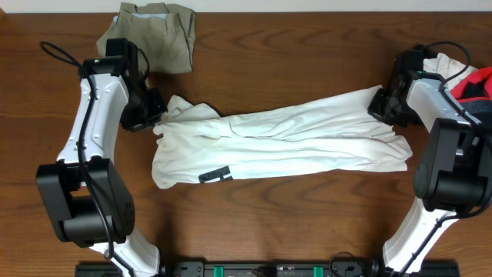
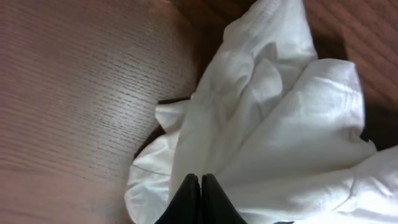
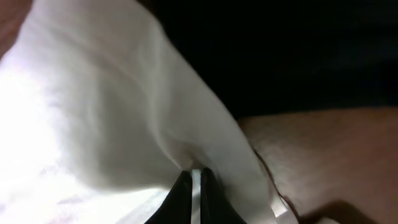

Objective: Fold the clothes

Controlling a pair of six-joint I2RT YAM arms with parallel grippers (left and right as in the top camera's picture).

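Note:
A large white top lies stretched across the middle of the wooden table, bunched into long folds, with a black rectangular mark near its front left. My left gripper pinches the top's gathered left end; in the left wrist view its fingertips are pressed together over the white cloth. At the top's right end my right gripper is shut. In the right wrist view a thin fold of white fabric sits between this gripper's fingers.
A folded khaki piece lies at the back left, just behind the left arm. A red piece and a white piece sit piled at the far right edge behind the right arm. Bare wooden table shows in front.

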